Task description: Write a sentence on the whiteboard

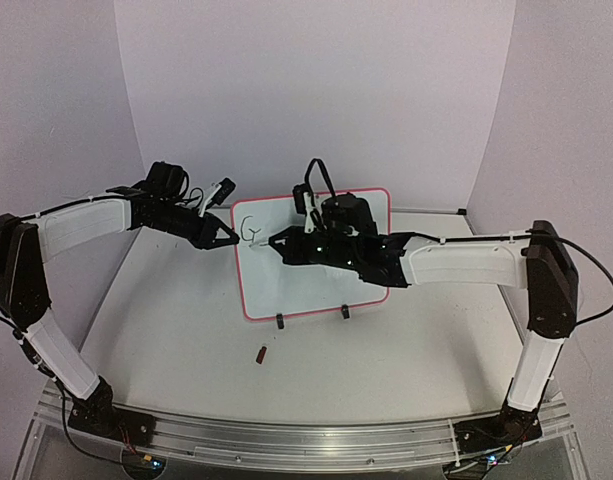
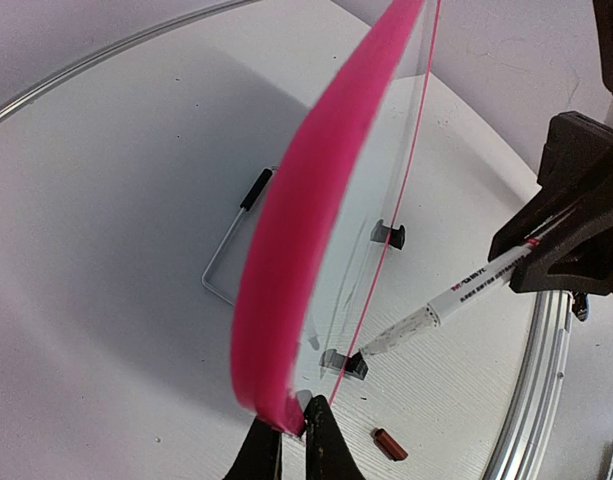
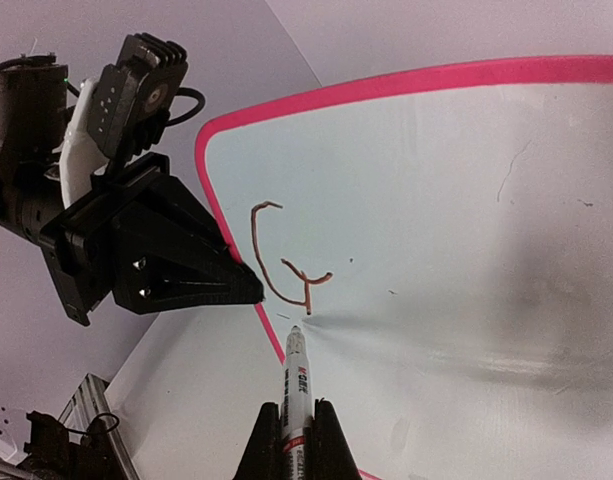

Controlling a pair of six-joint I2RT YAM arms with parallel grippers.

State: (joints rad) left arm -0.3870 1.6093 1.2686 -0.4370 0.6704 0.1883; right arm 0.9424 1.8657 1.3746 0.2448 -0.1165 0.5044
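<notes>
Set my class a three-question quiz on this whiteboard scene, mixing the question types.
1. True or false: the left gripper pinches the whiteboard by its pink frame.
2. What lettering shows on the board? A) Good B) the letter G C) nothing
3. Fill in: the right gripper holds a ____, its tip just below the lettering.
Key: 1 true; 2 B; 3 marker.
</notes>
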